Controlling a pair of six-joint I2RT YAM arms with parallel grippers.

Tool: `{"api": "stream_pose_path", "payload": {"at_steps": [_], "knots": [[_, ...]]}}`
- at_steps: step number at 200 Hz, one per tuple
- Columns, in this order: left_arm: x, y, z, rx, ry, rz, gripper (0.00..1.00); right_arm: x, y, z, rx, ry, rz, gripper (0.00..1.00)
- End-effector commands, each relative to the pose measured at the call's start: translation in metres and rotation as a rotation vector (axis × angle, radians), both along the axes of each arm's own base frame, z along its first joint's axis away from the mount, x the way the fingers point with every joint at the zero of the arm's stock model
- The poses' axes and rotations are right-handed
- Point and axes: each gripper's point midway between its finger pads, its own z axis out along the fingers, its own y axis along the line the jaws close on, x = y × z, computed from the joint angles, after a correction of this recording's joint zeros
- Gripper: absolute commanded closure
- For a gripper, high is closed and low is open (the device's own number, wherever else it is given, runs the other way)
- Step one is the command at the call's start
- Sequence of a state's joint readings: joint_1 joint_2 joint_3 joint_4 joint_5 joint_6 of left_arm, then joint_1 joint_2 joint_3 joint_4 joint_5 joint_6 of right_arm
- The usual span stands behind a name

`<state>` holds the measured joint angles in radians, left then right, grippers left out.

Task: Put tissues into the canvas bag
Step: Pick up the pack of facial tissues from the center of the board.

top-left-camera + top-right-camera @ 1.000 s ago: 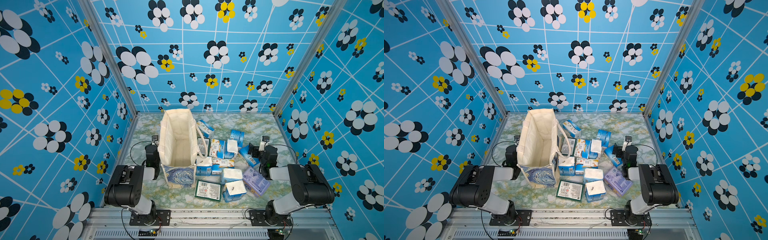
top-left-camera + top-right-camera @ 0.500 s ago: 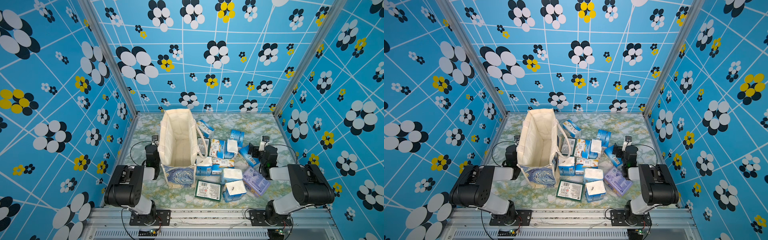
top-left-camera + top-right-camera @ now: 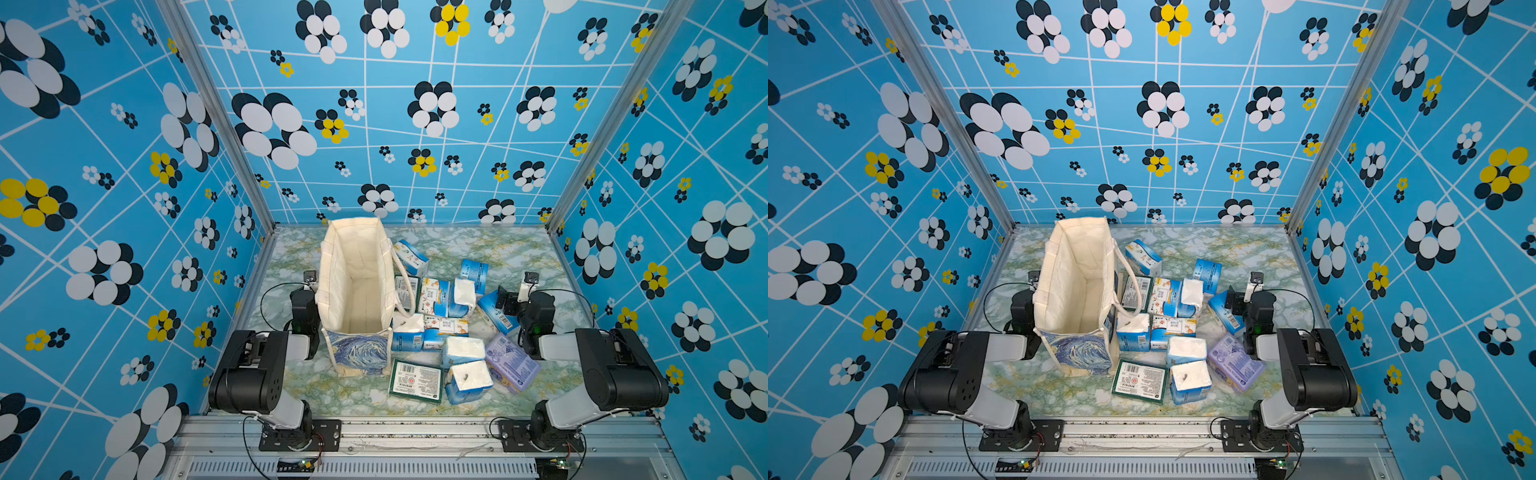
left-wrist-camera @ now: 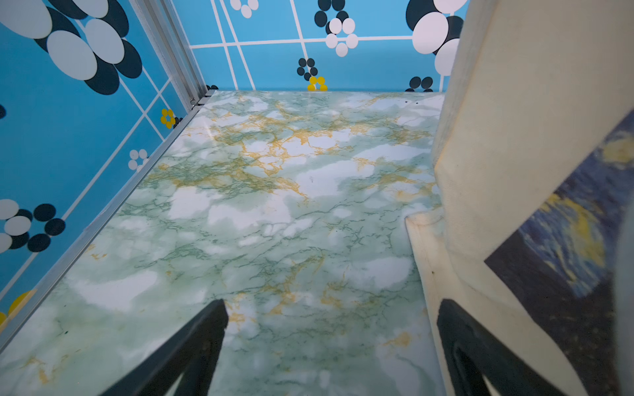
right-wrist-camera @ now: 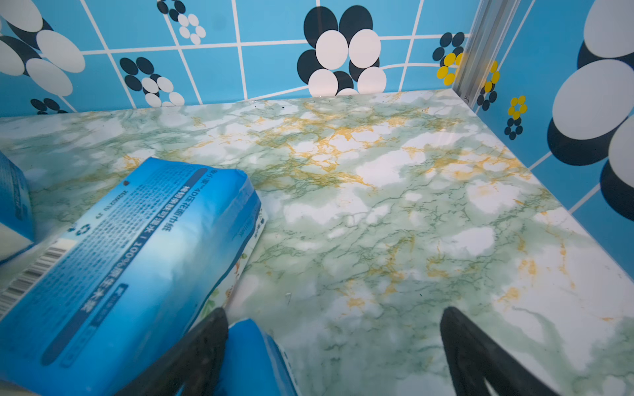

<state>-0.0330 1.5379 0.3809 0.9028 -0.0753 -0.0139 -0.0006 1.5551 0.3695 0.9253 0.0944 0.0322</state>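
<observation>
The canvas bag stands upright and open at the table's left-middle, cream inside, with a blue swirl print on its near end. The tissues lie as several packs in a loose pile right of it. My left gripper is open over bare table, one finger beside the bag's wall. My right gripper is open and low at the pile's right edge. A blue pack lies just outside one finger. Another blue corner shows just inside it.
A lavender pack and a green-labelled pack lie at the front of the pile. Patterned blue walls close in the marble table on three sides. Both arm bases sit at the front rail.
</observation>
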Motion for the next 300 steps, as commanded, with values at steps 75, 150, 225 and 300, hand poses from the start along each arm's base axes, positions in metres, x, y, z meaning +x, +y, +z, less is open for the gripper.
{"api": "stream_pose_path", "payload": {"at_steps": [75,150,225,300], "knots": [[0.002,-0.003,0.002,0.002,-0.008,-0.015,0.01,0.004,0.003,0.005,-0.01,-0.019,0.012,0.01],[0.0,0.022,0.031,-0.003,0.016,0.13,0.01,0.004,0.003,0.005,-0.009,-0.019,0.013,0.01],[-0.059,0.016,0.196,-0.115,-0.06,0.134,0.01,0.004,0.002,0.005,-0.009,-0.019,0.012,0.01],[-0.091,0.006,0.238,-0.218,0.157,0.092,0.06,0.007,-0.002,0.018,-0.006,0.017,-0.018,0.1]]}}
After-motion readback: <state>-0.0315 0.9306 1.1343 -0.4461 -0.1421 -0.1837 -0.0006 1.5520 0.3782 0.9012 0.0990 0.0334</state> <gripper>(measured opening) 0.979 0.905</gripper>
